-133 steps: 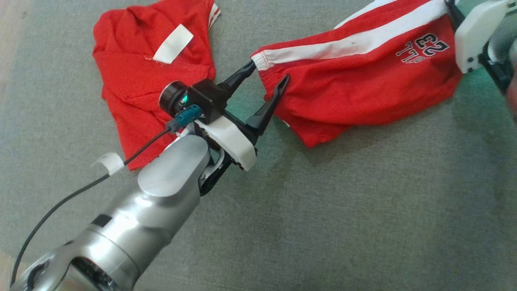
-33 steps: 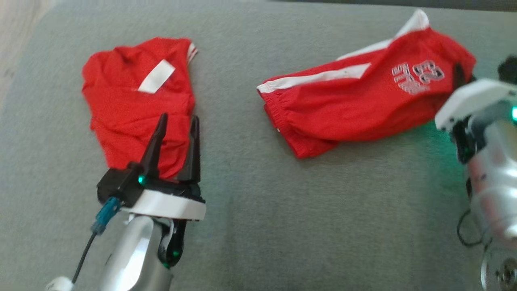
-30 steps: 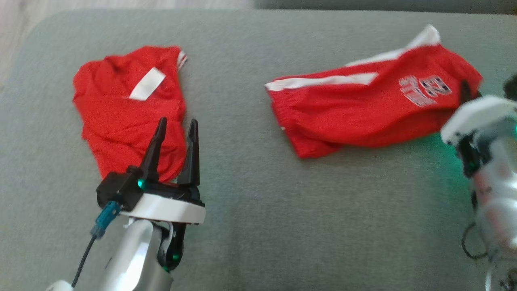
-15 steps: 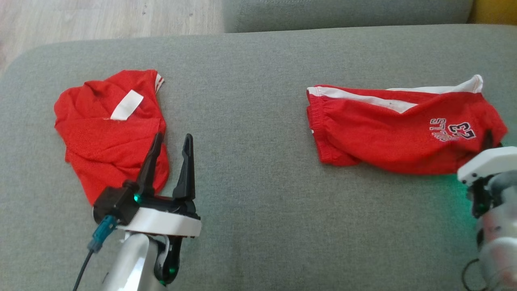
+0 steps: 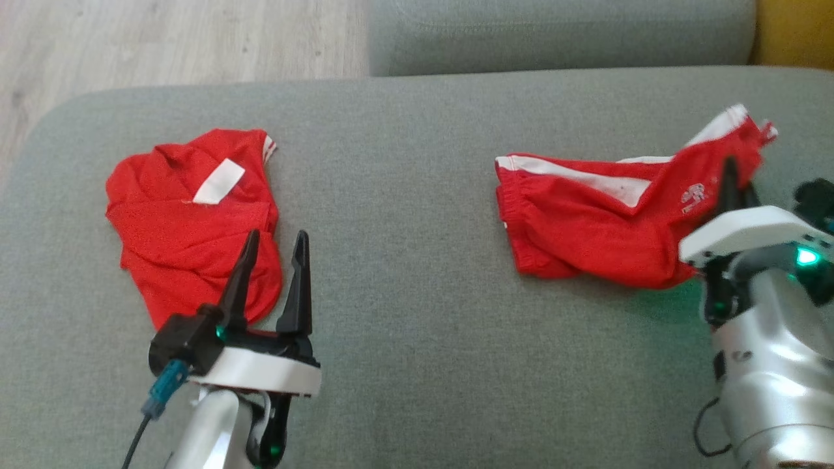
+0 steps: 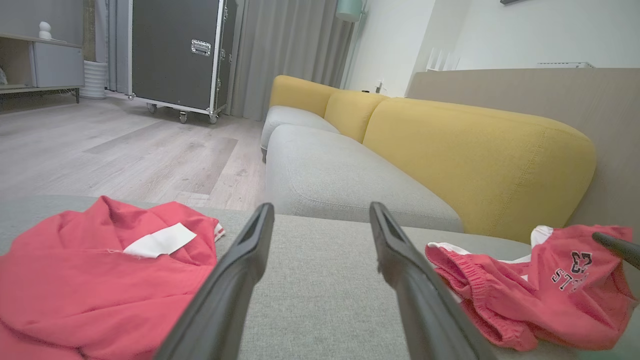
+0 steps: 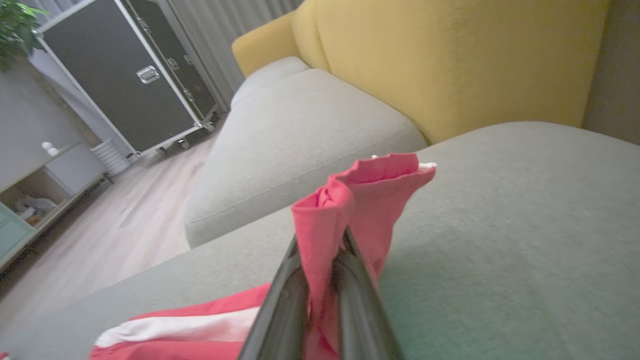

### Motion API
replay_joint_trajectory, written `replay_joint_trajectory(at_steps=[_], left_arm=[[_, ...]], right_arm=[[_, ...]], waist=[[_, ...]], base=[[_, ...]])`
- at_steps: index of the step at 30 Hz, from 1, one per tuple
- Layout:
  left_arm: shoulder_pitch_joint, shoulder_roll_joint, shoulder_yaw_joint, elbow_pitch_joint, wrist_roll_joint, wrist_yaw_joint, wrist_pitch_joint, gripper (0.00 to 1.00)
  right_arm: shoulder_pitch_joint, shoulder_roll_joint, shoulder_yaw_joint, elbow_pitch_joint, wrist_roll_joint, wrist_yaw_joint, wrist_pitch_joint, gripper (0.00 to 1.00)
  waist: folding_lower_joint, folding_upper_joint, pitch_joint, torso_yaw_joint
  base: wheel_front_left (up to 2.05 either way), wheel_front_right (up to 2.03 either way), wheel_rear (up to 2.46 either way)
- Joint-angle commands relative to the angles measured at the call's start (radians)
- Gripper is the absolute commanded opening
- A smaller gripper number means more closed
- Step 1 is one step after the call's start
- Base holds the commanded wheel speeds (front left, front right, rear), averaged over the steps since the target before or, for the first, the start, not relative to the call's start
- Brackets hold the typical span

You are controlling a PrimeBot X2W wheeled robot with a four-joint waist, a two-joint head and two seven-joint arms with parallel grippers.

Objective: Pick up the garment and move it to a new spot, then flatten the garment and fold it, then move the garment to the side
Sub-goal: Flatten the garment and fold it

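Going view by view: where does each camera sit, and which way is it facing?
Head view: high up, looking down on the grey sofa seat; open left gripper at lower left, right gripper and forearm at right.
Left wrist view: low over the seat, facing the yellow backrest and a black case, between its own spread fingers.
Right wrist view: low, looking along its own fingers, shut on the shorts.
Shared: head and left wrist views both show the shirt and the shorts.

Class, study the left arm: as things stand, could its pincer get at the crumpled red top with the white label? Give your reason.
Probably yes. The left pincer stands open, right beside the near edge of the red top, and nothing lies between them on the grey cushion.
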Motion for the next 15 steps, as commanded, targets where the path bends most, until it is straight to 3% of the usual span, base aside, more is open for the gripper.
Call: replay_joint_trajectory(at_steps=[1, 9, 15], left_arm=[[-0.009, 0.016, 0.038, -0.029, 0.009, 0.002, -0.006, 1.0], [0.005, 0.02, 0.037, -0.03, 0.013, 0.002, -0.006, 1.0], [0.01, 0.022, 0.033, -0.027, 0.012, 0.002, -0.006, 1.0]], right_arm=[[-0.01, 0.016, 0.064, -0.054, 0.031, -0.001, -0.012, 0.0], [0.017, 0.036, 0.341, -0.168, 0.176, -0.001, -0.004, 0.0], [0.015, 0.038, 0.513, -0.173, 0.233, -0.001, -0.005, 0.0]], waist=[[0.0, -0.0001, -0.015, 0.003], [0.0, -0.0001, -0.033, 0.037], [0.0, -0.0001, -0.031, 0.079]], base=[[0.0, 0.0, 0.0], [0.0, 0.0, 0.0], [0.0, 0.0, 0.0]])
